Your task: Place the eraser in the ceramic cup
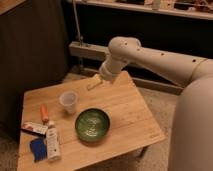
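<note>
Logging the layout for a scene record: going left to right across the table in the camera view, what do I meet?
eraser → white bottle → ceramic cup → green bowl. The gripper hovers by the far edge of the table, beyond the bowl.

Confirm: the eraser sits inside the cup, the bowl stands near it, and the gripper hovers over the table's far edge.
Wrong: the camera view shows the eraser lying on the table by its left edge, apart from the cup. The bowl stands near the cup, and the gripper hovers over the far edge.
</note>
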Robot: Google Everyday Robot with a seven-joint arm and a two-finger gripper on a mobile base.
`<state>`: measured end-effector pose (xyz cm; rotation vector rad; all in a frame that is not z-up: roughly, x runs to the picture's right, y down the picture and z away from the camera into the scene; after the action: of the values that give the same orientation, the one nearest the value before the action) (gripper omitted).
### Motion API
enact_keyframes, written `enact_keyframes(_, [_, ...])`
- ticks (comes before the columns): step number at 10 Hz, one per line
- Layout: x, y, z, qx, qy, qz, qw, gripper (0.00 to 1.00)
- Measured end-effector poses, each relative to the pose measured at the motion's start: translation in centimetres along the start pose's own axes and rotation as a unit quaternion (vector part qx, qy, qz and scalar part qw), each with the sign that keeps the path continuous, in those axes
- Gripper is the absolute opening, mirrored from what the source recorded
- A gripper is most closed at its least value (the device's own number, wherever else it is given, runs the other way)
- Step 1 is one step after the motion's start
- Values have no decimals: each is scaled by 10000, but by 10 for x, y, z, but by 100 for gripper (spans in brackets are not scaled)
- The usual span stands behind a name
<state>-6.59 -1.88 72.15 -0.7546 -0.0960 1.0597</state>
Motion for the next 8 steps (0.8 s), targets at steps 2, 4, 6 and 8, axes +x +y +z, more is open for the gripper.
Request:
enact_keyframes(2, [-13,60,14,-103,-22,-569,9983,80])
enact_keyframes(4, [-23,113,27,-164,-48,-1079,9940,80])
enact_keyframes(6, [-29,166,40,-287,-3,-1629,9862,80])
enact_keyframes(8, [-29,160,39,-237,-11,-1625,9864,80])
